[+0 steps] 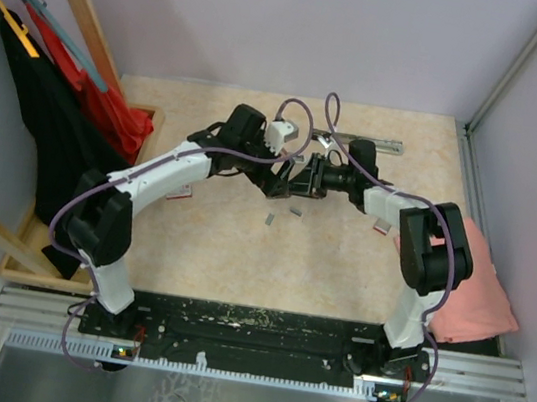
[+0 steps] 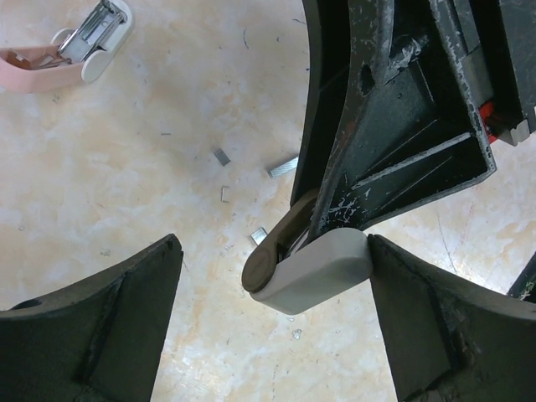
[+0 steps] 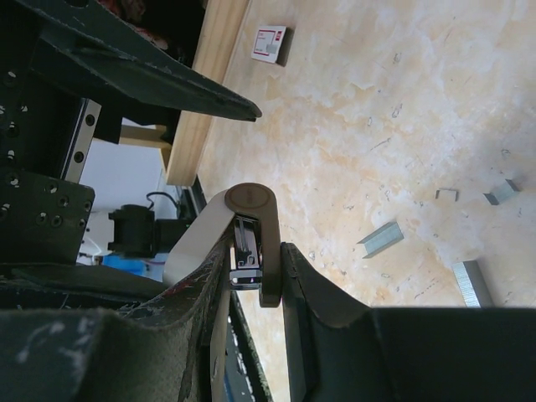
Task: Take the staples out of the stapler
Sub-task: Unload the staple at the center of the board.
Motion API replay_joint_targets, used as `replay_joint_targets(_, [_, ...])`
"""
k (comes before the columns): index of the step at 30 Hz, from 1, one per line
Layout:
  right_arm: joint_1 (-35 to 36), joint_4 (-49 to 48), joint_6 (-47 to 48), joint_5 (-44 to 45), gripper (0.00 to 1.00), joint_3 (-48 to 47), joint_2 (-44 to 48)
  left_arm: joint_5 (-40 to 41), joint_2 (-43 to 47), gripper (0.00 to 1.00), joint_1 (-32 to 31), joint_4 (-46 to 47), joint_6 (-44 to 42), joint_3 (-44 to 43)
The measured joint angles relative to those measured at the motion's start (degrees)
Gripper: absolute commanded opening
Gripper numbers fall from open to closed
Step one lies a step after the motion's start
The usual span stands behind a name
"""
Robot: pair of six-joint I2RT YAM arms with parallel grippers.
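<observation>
Gripping stapler (image 2: 314,272) in clenched right end effector (image 3: 251,260); left end effector (image 2: 272,251) released, straddling it. Several staples (image 2: 282,166) out on tabletop (image 2: 126,167) near the end effectors; remainder inside unclear

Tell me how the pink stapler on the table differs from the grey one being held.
Colour: the pink stapler has a pink arm and white body; the grey stapler is grey-beige with a brown arm. Pose: the pink one lies loose on the table; the grey one is clamped in the right gripper. State: the pink one is swung open, metal channel showing; the grey one's arms sit close together. Both are small staplers.
</observation>
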State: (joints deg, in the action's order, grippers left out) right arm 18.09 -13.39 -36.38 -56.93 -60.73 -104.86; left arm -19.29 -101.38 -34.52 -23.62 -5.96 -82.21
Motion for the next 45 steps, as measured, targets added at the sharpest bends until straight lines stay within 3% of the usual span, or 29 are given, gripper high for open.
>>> replay_joint_targets(8, [0.0,0.68,0.87,1.4,0.25,0.0,0.22,1.33,-0.09,0.8,0.52,-0.83,1.7,-0.37])
replay_joint_targets(24, [-1.77,1.25,1.75,2.84,0.25,0.0,1.03,-2.93,3.76,0.8,7.06,-4.2,2.89,2.51])
replay_joint_targets(28, [-2.21,0.98,1.66,1.73,0.25,0.0,2.51,-2.93,4.0,0.83,8.85,-5.55,2.47,3.74])
replay_joint_targets(35, [-2.21,1.01,1.66,0.85,0.24,0.0,2.71,-8.79,4.22,1.0,9.27,-6.88,1.05,2.34])
replay_joint_targets(45, [-2.21,0.94,1.68,-1.29,0.24,0.0,2.75,-18.93,-0.48,1.0,9.25,-7.54,-0.83,-6.27])
